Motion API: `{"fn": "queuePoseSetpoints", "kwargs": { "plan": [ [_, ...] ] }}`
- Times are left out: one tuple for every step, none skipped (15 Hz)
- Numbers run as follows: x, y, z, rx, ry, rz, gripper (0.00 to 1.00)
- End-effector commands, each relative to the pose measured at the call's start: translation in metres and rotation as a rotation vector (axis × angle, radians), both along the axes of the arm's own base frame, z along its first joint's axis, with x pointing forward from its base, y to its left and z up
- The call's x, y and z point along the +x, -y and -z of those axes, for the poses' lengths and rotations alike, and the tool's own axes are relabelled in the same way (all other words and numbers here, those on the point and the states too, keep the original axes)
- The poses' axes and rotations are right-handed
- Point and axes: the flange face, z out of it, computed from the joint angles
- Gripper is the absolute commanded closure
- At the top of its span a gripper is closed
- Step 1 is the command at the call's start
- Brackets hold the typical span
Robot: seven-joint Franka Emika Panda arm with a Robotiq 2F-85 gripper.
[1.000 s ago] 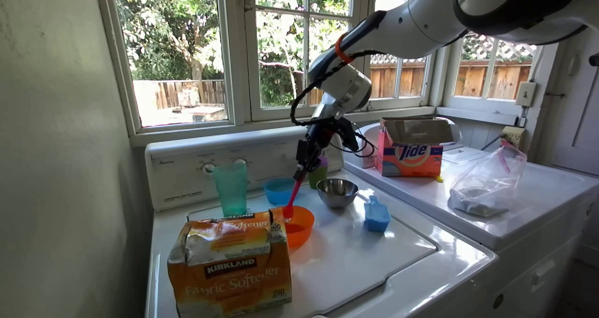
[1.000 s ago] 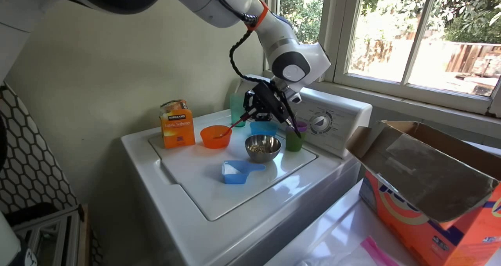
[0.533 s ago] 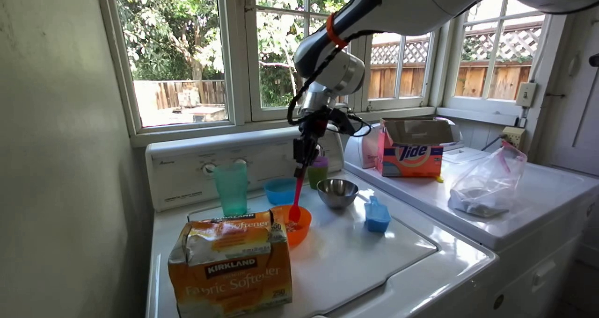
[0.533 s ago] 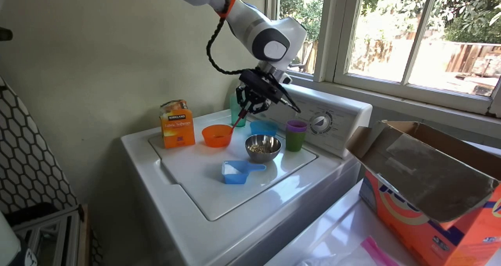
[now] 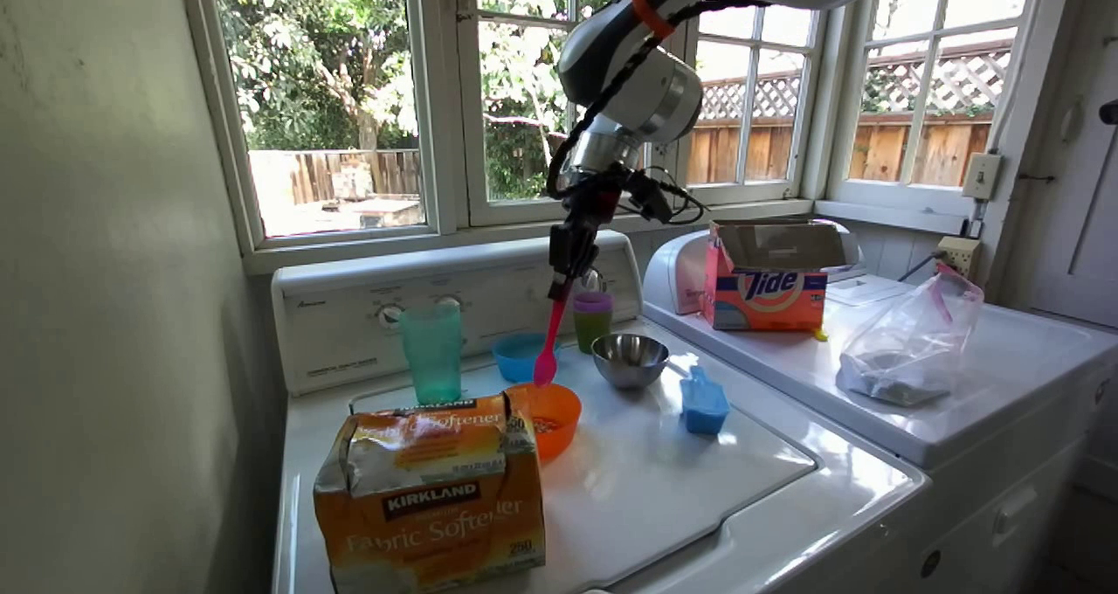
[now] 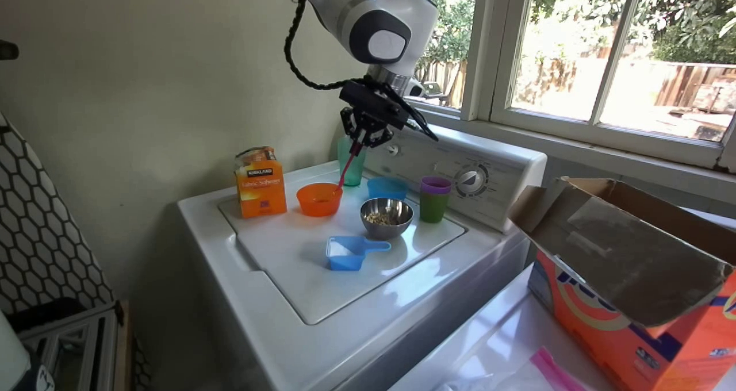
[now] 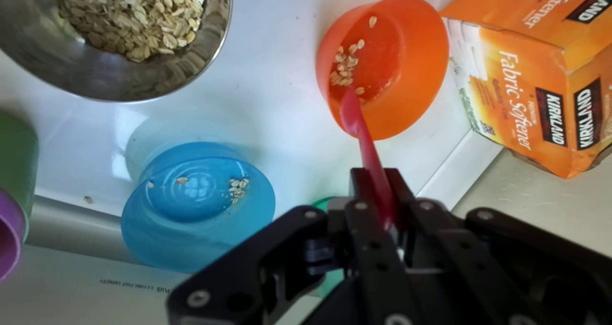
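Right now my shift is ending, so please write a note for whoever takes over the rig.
Gripper: closed on the pink spoon, which points down at the rim of the orange bowl; contact unclear.
Where: orange bowl beside the Kirkland box; steel bowl and blue bowl on the same white machine.
Done: pink spoon gripped; some oats in the orange bowl and the blue bowl.
Left: pink spoon not yet set down; most visible oats lie in the steel bowl.
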Motion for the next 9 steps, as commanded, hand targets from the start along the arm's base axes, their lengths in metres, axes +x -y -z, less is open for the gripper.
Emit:
{"fn": "queuePoseSetpoints", "kwargs": {
  "plan": [
    [-0.016, 0.016, -0.021, 0.072, 0.121, 0.012, 0.97],
    [-0.016, 0.02, -0.026, 0.098, 0.156, 0.01, 0.97],
    [-0.015, 0.023, -0.03, 0.127, 0.186, 0.001, 0.97],
    [-0.014, 0.025, -0.032, 0.156, 0.205, -0.011, 0.97],
    [-0.013, 0.028, -0.035, 0.18, 0.226, -0.024, 0.97],
    [-0.012, 0.031, -0.036, 0.205, 0.247, -0.039, 0.97],
    [-0.01, 0.034, -0.039, 0.237, 0.272, -0.051, 0.97],
    [-0.008, 0.036, -0.042, 0.273, 0.302, -0.074, 0.97],
    [-0.005, 0.037, -0.045, 0.304, 0.323, -0.094, 0.97]
  ]
}}
